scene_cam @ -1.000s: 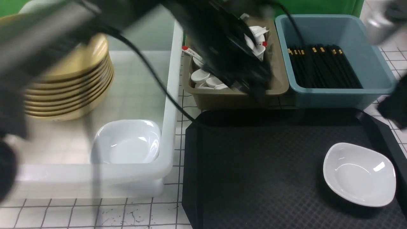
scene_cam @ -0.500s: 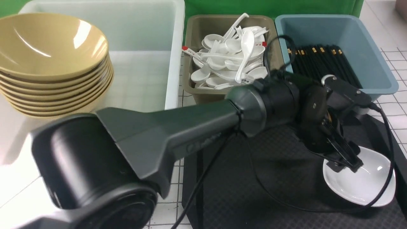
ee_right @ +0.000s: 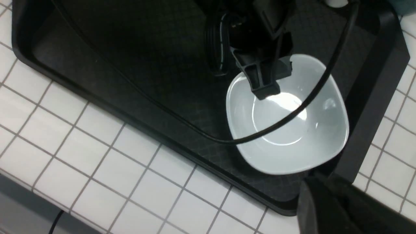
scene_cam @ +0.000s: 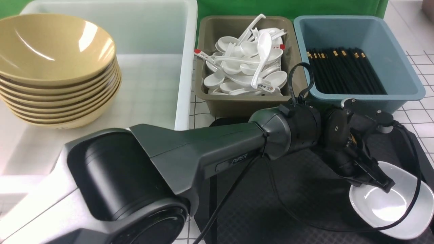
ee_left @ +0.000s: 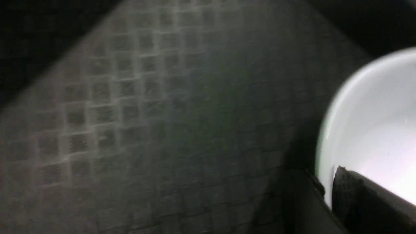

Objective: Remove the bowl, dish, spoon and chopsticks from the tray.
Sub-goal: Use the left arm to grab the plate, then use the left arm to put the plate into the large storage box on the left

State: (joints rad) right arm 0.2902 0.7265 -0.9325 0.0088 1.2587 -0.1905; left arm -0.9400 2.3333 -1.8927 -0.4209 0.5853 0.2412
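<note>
- The left arm (scene_cam: pixel 190 159) is filling the near part of the front view, with its thick dark base closest and its forearm reaching across to the robot's right.
- The black tray (scene_cam: pixel 322 189) is lying on the white tiled counter (ee_right: pixel 97 156) under that forearm.
- The white dish (scene_cam: pixel 396 210) is sitting at the tray's near right corner, close against the right rim. From the front it is looking slightly tipped, though I cannot tell whether it is lifted.
- The left gripper (scene_cam: pixel 386 185) is pointing down at the dish's far left edge. Its jaws are clamping the rim, one finger (ee_left: pixel 360 195) inside the dish and the other outside it.
- A thin black cable (ee_right: pixel 286 126) is looping over the dish.
- The right gripper (ee_right: pixel 341 208) is showing only as a dark shape at the edge of its own wrist view, above the tray's corner, and I cannot tell how its jaws are standing.
- Further back on the left, a stack of yellow bowls (scene_cam: pixel 57 67) is resting in a white tub (scene_cam: pixel 184 84).
- Beyond the tray, a brown bin (scene_cam: pixel 203 95) is holding a heap of white spoons (scene_cam: pixel 247 67).
- Just beside it, a blue bin (scene_cam: pixel 400 67) is holding black chopsticks (scene_cam: pixel 342 71) laid side by side.
- A green backdrop (scene_cam: pixel 237 6) is standing behind the bins.
</note>
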